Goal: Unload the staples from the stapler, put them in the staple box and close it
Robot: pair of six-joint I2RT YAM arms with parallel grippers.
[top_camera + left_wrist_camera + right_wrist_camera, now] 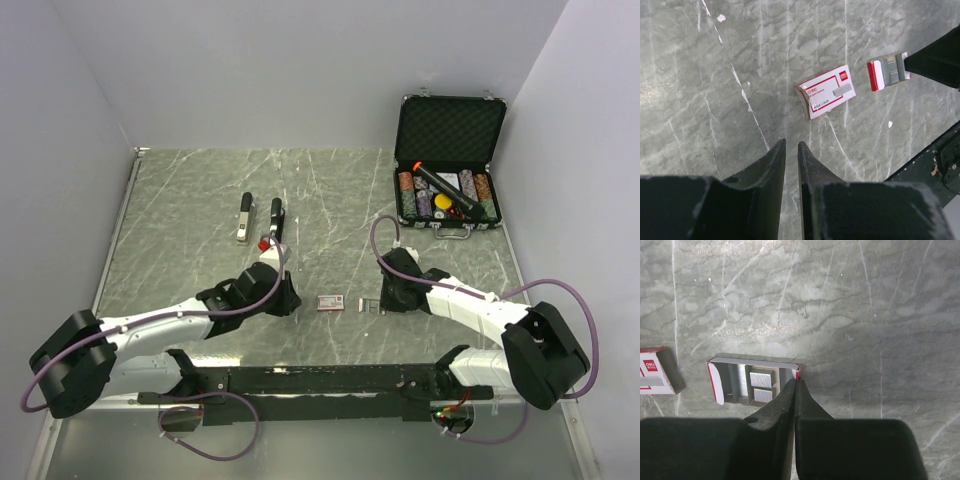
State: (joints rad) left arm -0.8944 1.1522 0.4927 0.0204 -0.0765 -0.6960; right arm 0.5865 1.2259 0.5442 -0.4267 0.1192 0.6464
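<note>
Right wrist view: open cardboard tray (pixel 752 360) holds staples (pixel 762 380) in silvery strips; right fingers (pixel 782 405) closed at its right wall. Left fingers (pixel 772 165) narrowly parted, empty, near red-and-white box (pixel 825 92). Stapler (pixel 245 218) lies on surface (pixel 200 200) beyond left arm, well apart from tray.

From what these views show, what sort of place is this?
Probably a robot test cell: a marble-patterned table boxed in by plain white panels, two robot arms bolted at its near edge, and an open case of chips.

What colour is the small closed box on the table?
The box is white with red borders; left wrist view.
</note>
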